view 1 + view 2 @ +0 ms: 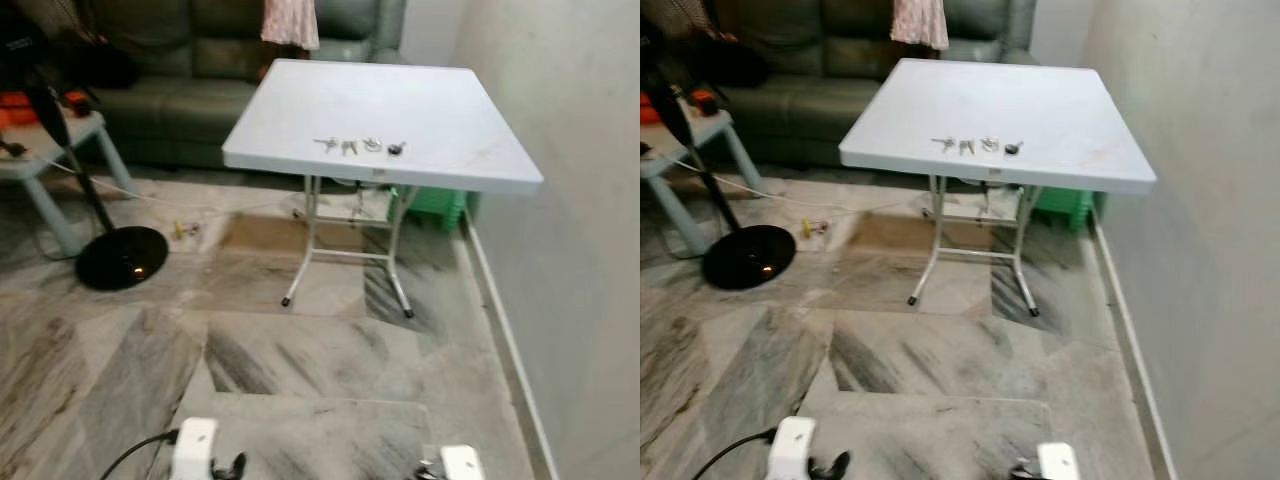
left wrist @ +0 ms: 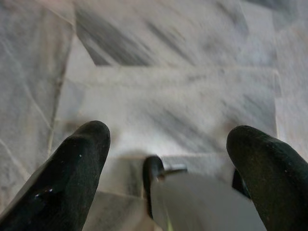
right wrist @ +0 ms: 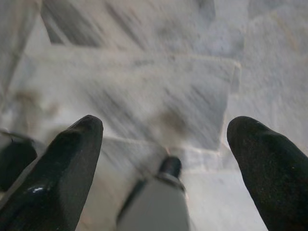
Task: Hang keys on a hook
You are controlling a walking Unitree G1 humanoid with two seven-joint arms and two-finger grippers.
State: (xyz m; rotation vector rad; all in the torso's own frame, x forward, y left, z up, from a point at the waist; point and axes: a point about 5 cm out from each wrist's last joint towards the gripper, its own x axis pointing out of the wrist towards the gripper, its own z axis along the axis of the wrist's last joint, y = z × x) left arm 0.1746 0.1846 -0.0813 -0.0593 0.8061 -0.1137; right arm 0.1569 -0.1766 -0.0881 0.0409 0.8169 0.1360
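Grey-veined marble floor [image 1: 300, 370] spreads under me, and both my arms hang low over it. Well ahead of my fingers stands a square pale-grey plastic folding table [image 1: 300, 110] on white metal legs, its right edge close to the plain grey wall [image 1: 580, 250]. Behind the table sits a dark green sofa [image 1: 180, 90] with a pink cloth [image 1: 290, 22] hanging over its back. Ahead and to the left of my left fingers rests the round black base of a standing fan [image 1: 122, 257], and beyond it a small pale side table [image 1: 55, 140].

The small bunch of metal keys [image 1: 358, 146] lies spread in a short row near the front edge of the folding table, far ahead of both grippers and untouched.

My left gripper [image 2: 168, 159] points down at the marble, its two black fingers [image 2: 62, 183] spread wide with nothing between them. My right gripper [image 3: 166, 154] hangs the same way, black fingers [image 3: 57, 178] wide apart and holding nothing.
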